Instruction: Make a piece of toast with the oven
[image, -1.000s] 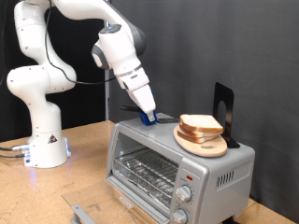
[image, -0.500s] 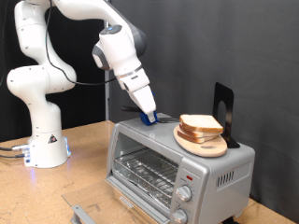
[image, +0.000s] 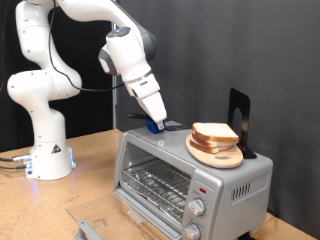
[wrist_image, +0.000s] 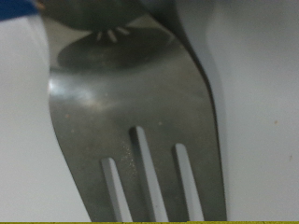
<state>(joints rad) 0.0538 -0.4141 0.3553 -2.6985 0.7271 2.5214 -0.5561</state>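
Observation:
The silver-grey oven (image: 195, 170) stands at the exterior view's lower right. Its wire rack (image: 155, 186) shows bare and its door (image: 88, 226) hangs open at the bottom. My gripper (image: 157, 125) closes on a fork's blue grip block on the oven's top, near the back left corner. The wrist view is filled by a metal fork (wrist_image: 131, 121) seen very close, with its blue grip block at the corner. A thin handle (image: 176, 127) sticks out beside the fingers. No single slice of toast shows apart.
A pile of bread slices (image: 214, 133) lies on a round wooden board (image: 214, 155) on the oven's top, right of the gripper. A black upright stand (image: 238, 112) is behind it. The arm's white base (image: 45, 150) stands on the wooden table at left.

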